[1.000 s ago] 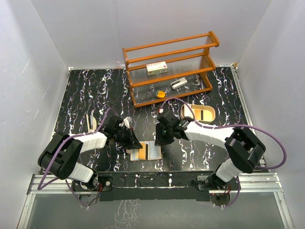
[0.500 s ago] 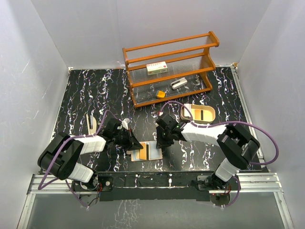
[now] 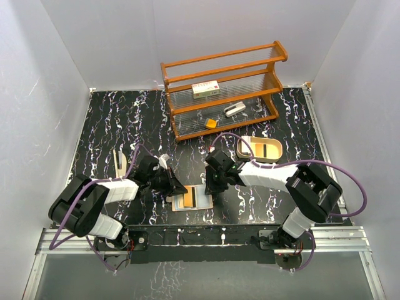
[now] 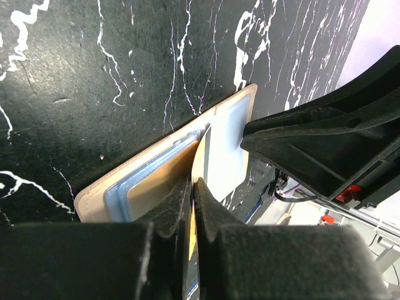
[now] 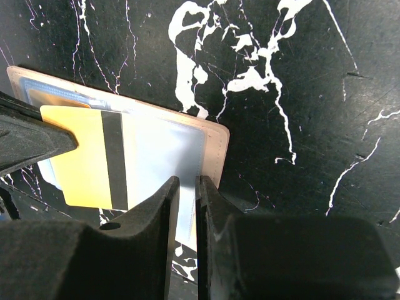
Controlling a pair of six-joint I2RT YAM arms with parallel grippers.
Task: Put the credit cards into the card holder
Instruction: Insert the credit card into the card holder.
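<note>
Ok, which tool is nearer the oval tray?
Right. The right tool is below-left of the oval tray; the left tool is farther left, beyond the card holder.

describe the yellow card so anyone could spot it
On the black marbled table, an open tan leather wallet lies at the near edge. Over it is the thin orange-yellow plastic card, its black stripe unlike the pale pockets beneath.

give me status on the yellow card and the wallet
Left hand shut on orange-yellow card. Card lies across open card holder, mostly outside the pockets. Right hand part open, tips at holder's edge. Nothing blocking.
</note>
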